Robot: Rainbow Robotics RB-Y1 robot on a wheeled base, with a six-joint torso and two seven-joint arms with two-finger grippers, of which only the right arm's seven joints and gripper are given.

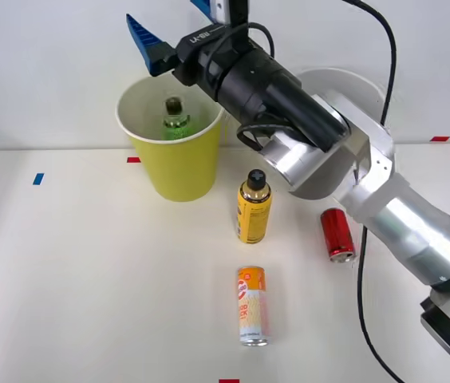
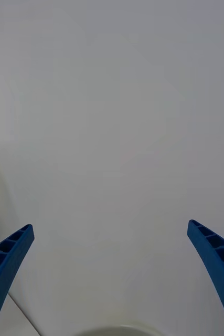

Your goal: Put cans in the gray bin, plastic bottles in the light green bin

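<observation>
White tabletop stretches across the front view (image 1: 89, 279), backed by a plain pale wall, with small blue and red tape marks near its edges. At the far side stands the light green bin (image 1: 173, 171), upright, with the green bottle (image 1: 175, 120) standing inside it, black cap up. Behind the arm, a curve of the gray bin's white rim (image 1: 345, 78) shows to the right of the green one. The right gripper (image 1: 179, 24) hangs above the light green bin's far rim, its blue ribbed fingers spread wide and holding nothing; the green bottle sits below them in the bin. Nearer the camera, the yellow-orange bottle (image 1: 254, 207) stands upright just right of the bin. The red can (image 1: 337, 234) lies on its side further right, close under the arm. The orange and white can (image 1: 251, 306) lies on its side nearest the camera, well apart from the jaws. From the right wrist view, the two blue fingers (image 2: 7, 262) sit wide apart at the corners against bare wall, with a sliver of the light green bin's white rim (image 2: 117, 331) between them.
</observation>
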